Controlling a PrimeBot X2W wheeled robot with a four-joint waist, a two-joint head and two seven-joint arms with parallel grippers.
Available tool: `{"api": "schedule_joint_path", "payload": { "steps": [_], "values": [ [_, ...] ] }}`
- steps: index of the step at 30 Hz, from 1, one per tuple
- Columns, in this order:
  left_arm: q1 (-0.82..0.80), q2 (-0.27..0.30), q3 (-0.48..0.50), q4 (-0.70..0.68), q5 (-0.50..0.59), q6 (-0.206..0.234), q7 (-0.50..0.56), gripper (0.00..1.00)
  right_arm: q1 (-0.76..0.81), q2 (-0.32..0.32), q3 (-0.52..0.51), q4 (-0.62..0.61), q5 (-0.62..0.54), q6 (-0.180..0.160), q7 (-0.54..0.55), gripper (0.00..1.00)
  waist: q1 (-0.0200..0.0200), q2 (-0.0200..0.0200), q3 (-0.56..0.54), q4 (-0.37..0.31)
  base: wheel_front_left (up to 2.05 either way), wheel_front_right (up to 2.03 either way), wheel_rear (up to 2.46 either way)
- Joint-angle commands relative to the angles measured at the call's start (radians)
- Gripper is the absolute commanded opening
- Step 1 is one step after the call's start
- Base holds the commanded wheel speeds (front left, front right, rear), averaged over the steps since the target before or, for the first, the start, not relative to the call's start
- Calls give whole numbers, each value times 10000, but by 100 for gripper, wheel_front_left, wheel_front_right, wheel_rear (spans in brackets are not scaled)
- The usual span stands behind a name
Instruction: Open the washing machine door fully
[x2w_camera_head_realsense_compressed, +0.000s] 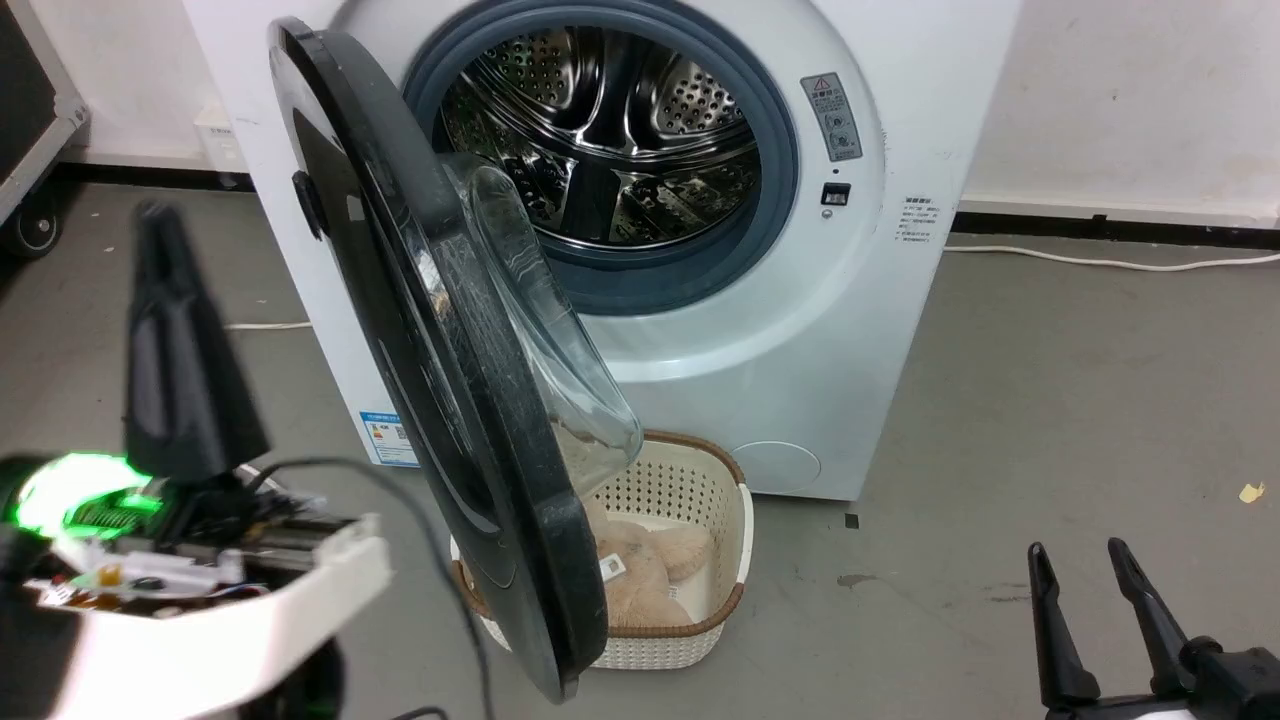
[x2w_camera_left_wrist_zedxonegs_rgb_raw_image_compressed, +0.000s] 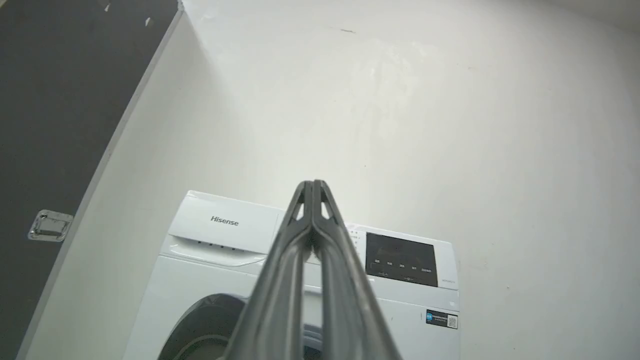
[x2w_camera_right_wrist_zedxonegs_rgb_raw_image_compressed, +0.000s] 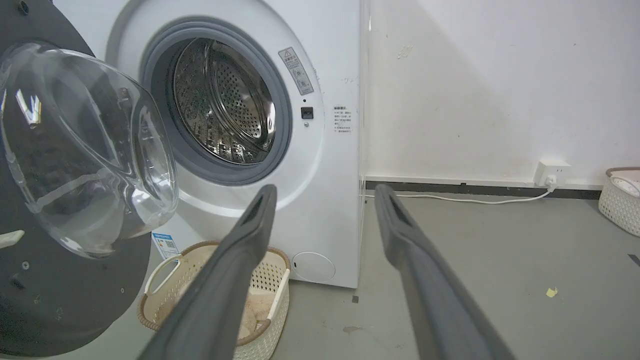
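The washing machine (x2w_camera_head_realsense_compressed: 800, 330) stands ahead with its steel drum (x2w_camera_head_realsense_compressed: 610, 130) exposed. The washing machine door (x2w_camera_head_realsense_compressed: 420, 300) has swung out on its left-side hinge and stands nearly edge-on to me, its glass bowl window (x2w_camera_head_realsense_compressed: 545, 320) bulging to the right. My left gripper (x2w_camera_head_realsense_compressed: 155, 215) is shut on nothing, pointing up, left of the door's outer face and apart from it. In the left wrist view the closed left gripper (x2w_camera_left_wrist_zedxonegs_rgb_raw_image_compressed: 313, 186) points over the washing machine (x2w_camera_left_wrist_zedxonegs_rgb_raw_image_compressed: 225, 225). My right gripper (x2w_camera_head_realsense_compressed: 1085, 560) is open low at the right; the right gripper (x2w_camera_right_wrist_zedxonegs_rgb_raw_image_compressed: 325, 192) faces the machine's right edge.
A white lattice basket (x2w_camera_head_realsense_compressed: 660, 650) holding beige cloth sits on the floor below the door, and the same basket (x2w_camera_right_wrist_zedxonegs_rgb_raw_image_compressed: 270, 295) shows in the right wrist view. A white cable (x2w_camera_head_realsense_compressed: 1100, 262) runs along the wall. A second basket (x2w_camera_right_wrist_zedxonegs_rgb_raw_image_compressed: 617, 205) stands far right. A black wheeled case (x2w_camera_head_realsense_compressed: 30, 120) is at the left.
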Motion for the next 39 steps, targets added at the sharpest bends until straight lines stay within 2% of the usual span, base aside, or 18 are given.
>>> {"api": "schedule_joint_path", "payload": {
  "steps": [1, 2, 4, 5, 7, 8, 9, 10, 13, 14, 15, 17, 20, 27, 33, 39],
  "values": [
    [-218, 62, -287, -224, 224, -39, 224, 0, -120, 41, 42, 46, -12, 2, -35, 100, 0, 0, 18, -32, 0, 0, 0],
    [-218, 62, -287, -224, 224, -39, 224, 0, -120, 41, 42, 46, -12, 2, -35, 100, 0, 0, 18, -32, 0, 0, 0],
    [-339, 88, -1839, -507, 886, -247, 1201, 0, -166, 41, 39, 94, 31, 2, -38, 100, 0, 0, 85, -92, 0, 0, 0],
    [-339, 88, -1839, -507, 886, -247, 1201, 0, -166, 41, 39, 94, 31, 2, -38, 100, 0, 0, 85, -92, 0, 0, 0],
    [-61, 50, -3036, -183, 863, -250, 1718, 0, -186, 41, 20, 119, 39, 2, -40, 100, 0, 0, 126, -109, 0, 0, 0],
    [-61, 50, -3036, -183, 863, -250, 1718, 0, -186, 41, 20, 119, 39, 2, -40, 100, 0, 0, 126, -109, 0, 0, 0],
    [279, 33, -3776, 253, 782, -191, 1984, 0, -204, 41, 39, 139, 51, 2, -41, 100, 0, 0, 153, -130, 0, 0, 0],
    [279, 33, -3776, 253, 782, -191, 1984, 0, -204, 41, 39, 139, 51, 2, -41, 100, 0, 0, 153, -130, 0, 0, 0],
    [844, 16, -4707, 1099, 460, -123, 2115, 0, -244, 41, 52, 170, 90, 2, -42, 100, 0, 0, 205, -164, 0, 0, 0],
    [1116, 12, -5135, 1791, 423, -138, 2066, 0, -269, 41, 49, 176, 123, 2, -43, 100, 0, 0, 244, -175, 0, 0, 0],
    [1116, 12, -5135, 1791, 423, -138, 2066, 0, -269, 41, 49, 176, 123, 2, -43, 100, 0, 0, 244, -175, 0, 0, 0],
    [1393, 11, -5316, 2897, 450, 10, 1860, 0, -280, 41, 86, 196, 160, 2, -43, 100, 0, 0, 292, -199, 0, 0, 0],
    [1476, 9, -5259, 3572, 421, 164, 1726, 0, -281, 41, 125, 204, 177, 2, -44, 100, 0, 0, 325, -219, 0, 0, 0],
    [1367, 7, -4663, 5340, 45, 613, 1281, 0, -304, 41, 153, 186, 225, 2, -44, 100, 0, 0, 496, -195, 0, 0, 0],
    [1244, 66, -4410, 5925, -137, 654, 1074, 0, -306, 41, 155, 190, 205, 2, -45, 100, 0, 0, 489, 129, 0, 0, 0],
    [1547, 190, -4222, 6079, -342, 727, 909, 0, -207, 41, 200, 219, 211, 2, -45, 100, 0, 0, 275, 790, 0, 0, 0]
  ]
}}
